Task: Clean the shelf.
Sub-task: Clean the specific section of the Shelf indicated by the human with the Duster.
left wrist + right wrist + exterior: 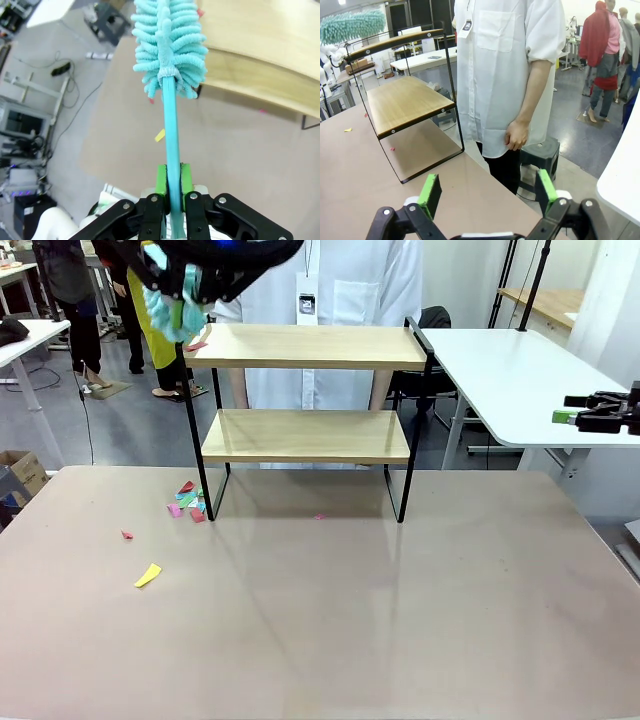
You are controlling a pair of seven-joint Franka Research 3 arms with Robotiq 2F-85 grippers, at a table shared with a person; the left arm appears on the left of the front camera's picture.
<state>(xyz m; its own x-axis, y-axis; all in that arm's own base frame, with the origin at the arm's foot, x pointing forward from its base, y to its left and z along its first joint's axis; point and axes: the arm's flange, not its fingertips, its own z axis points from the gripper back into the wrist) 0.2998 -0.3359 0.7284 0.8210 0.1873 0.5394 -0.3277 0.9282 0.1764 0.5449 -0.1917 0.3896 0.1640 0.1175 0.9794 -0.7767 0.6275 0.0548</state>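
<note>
The shelf [305, 347] stands at the table's far side: two light wood boards in a thin black frame, also seen as the shelf [405, 102] in the right wrist view. My left gripper [171, 181] is shut on the turquoise handle of a fluffy teal duster [170, 42], whose head hangs over the top board's left end. The front view shows the duster [175, 305] under the dark left gripper [200, 265] at the upper left. A red paper scrap [197, 344] lies on that board's left edge. My right gripper [487, 192] is open and holds nothing, off to the right as the gripper [600, 412].
Coloured paper scraps [187, 502] lie on the table by the shelf's left front leg, with a yellow scrap [148, 575] and a pink one [127, 534] farther out. A person in a white shirt [340, 280] stands behind the shelf. A white table [510, 370] stands at the right.
</note>
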